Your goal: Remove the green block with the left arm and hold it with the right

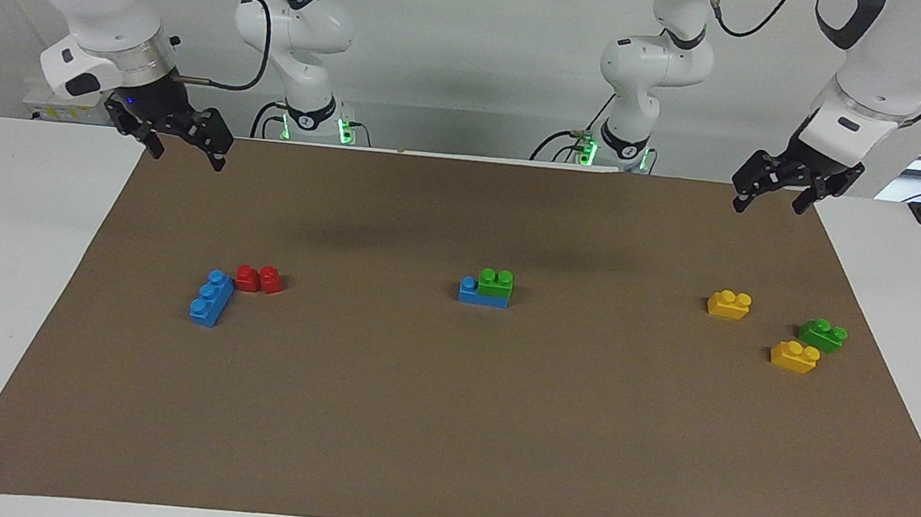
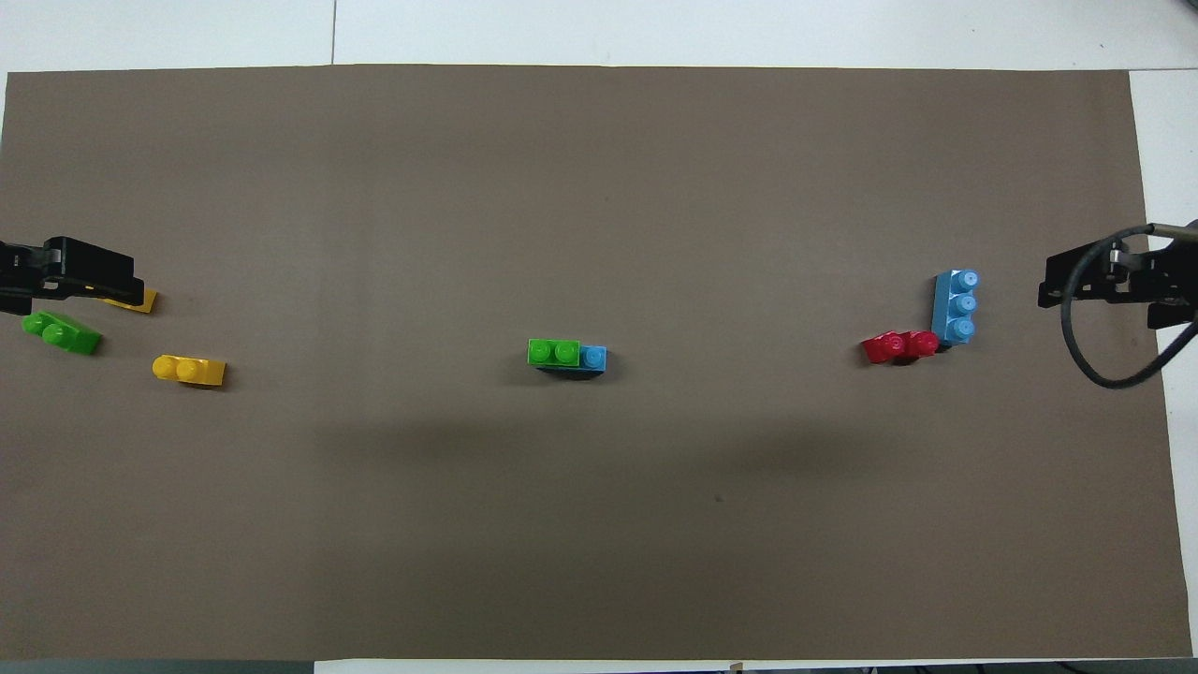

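Green block [image 1: 496,286] stacked on blue brick [image 1: 474,294], mat centre.
Left end effector [image 1: 772,201] open, two o'clock corner; right end effector [image 1: 186,151] open, ten o'clock corner.

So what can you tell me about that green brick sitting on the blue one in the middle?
The green block is a small bright-green brick, plastic by its look, with two round studs on top. It sits upright and level on a longer blue brick, covering all but one blue stud at the end toward the right arm. The pair rests mid-mat, nothing else touching it.
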You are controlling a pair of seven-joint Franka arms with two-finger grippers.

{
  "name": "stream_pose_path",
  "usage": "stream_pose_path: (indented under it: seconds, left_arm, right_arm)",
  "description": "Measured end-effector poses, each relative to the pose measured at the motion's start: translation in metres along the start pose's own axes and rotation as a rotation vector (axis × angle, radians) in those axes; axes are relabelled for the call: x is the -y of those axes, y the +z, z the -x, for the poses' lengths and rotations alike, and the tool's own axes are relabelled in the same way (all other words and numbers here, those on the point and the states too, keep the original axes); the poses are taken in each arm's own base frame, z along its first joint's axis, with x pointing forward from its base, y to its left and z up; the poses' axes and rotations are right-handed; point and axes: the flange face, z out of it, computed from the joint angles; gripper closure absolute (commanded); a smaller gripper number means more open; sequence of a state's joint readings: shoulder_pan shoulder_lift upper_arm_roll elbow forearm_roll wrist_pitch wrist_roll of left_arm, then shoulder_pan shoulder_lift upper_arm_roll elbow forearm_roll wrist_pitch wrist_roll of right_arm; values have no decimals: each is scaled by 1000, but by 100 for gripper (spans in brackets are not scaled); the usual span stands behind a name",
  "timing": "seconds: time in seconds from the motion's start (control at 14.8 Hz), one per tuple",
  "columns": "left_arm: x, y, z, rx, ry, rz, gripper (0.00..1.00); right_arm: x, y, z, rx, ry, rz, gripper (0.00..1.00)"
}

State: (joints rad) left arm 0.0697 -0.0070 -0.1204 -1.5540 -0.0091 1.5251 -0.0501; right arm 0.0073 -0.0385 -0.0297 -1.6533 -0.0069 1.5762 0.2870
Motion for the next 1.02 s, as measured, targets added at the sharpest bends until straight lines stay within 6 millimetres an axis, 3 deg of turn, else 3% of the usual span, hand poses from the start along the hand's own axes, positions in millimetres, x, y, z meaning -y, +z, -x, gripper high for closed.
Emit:
stream_pose_path:
  seconds: [0.27,0.61,0.81,1.02]
  left_arm:
    - [0,5,3,16,-1,-2,0]
    - [-3,12,10,38,-103,-6,0]
    - [-12,19,17,58,-275,-1,0]
    - [-31,26,26,78,-414,-4,0]
  right_arm:
    - [24,1,5,19,363,-70,0]
    - [70,25,20,200,777,-174,0]
    - [109,42,31,284,924,-217,0]
    - [128,62,36,374,1016,-236,0]
